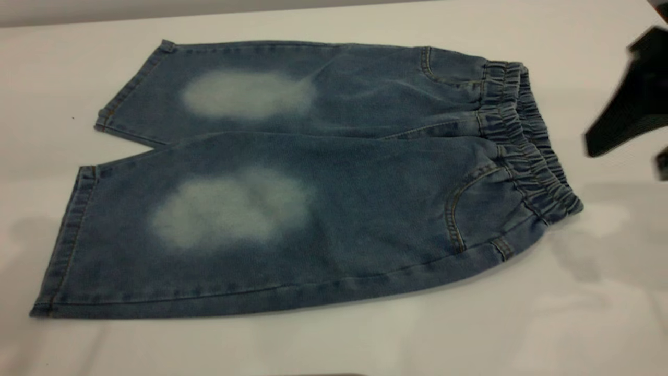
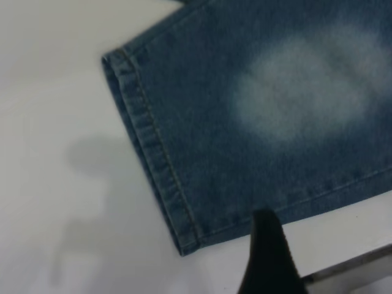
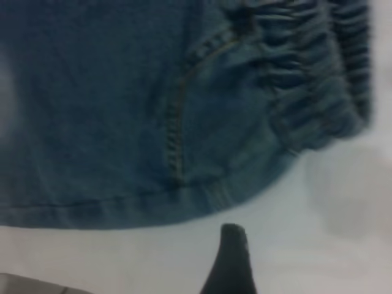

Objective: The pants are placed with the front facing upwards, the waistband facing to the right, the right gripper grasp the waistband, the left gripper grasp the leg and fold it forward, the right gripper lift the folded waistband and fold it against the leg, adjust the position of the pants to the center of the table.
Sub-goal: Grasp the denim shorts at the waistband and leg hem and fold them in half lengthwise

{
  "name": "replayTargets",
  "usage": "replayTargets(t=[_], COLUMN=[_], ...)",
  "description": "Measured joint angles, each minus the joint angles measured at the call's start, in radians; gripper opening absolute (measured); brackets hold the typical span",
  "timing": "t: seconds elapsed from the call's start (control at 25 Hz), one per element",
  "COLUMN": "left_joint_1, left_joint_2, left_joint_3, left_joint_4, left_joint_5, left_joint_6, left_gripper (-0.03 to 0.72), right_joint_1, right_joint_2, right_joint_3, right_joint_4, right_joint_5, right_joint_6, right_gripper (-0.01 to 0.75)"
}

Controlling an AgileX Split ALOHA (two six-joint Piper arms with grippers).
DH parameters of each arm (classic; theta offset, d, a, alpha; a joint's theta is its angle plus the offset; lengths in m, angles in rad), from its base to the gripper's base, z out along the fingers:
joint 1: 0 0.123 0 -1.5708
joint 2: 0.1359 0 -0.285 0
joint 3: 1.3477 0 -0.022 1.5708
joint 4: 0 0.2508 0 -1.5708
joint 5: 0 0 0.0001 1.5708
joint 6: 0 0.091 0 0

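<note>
The pants [image 1: 323, 177] lie spread flat on the white desk [image 1: 574, 324], front side up, both legs open and neither folded, a pale faded patch on each thigh. The waistband [image 1: 527, 141], gathered and ruffled, forms the end of the pants that faces the right end effector [image 1: 634, 102], which shows in the exterior view as a black angular shape hanging above the desk just beyond the waistband, apart from the cloth and touching nothing. Only part of it is in that picture, and whether it is released or clenched cannot be told. In the right wrist view a single dark fingertip [image 3: 229, 263] rises over bare desk, with the near hip corner of the pants, its curved tan-stitched front pocket and the end of the waistband close ahead of it; a strip of white desk lies between the tip and the denim, so nothing is grasped. The left end effector [image 2: 268, 257] is outside the exterior view. Its own wrist view shows one black pointed finger over the desk, just off the side seam of the nearer leg, with that leg's stitched hem and corner close beside it and a faded patch farther ahead. The tip looks clear of the cloth, and with only one finger in view its state, released or clenched, cannot be told either. Soft grey shadows fall on the desk beside the hem and beyond the waistband.
</note>
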Motion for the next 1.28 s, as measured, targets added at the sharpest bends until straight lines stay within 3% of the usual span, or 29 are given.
replayTargets(t=[0.2,0.4,0.68,1.28], left_joint_1=[-0.090,-0.154,-0.160,-0.160], left_joint_2=[0.075,0.113,0.116,0.116], left_joint_3=[0.000,0.000,-0.001,-0.001], left_joint_4=[-0.001,-0.003,-0.004,-0.004], left_joint_5=[-0.010,-0.040,-0.061,-0.069], left_joint_6=[0.013,0.035,0.038,0.041], left_gripper=[0.427,0.428,0.428,0.428], right_joint_1=[-0.011,-0.072,-0.149,-0.154], right_joint_2=[0.133,0.239,0.367,0.513], right_joint_3=[-0.047,-0.069,-0.084,-0.118], right_joint_4=[0.179,0.218,0.320,0.555], right_joint_5=[0.031,0.059,0.137,0.179], right_joint_6=[-0.154,-0.207,-0.333,-0.575], right_gripper=[0.528,0.528,0.519,0.514])
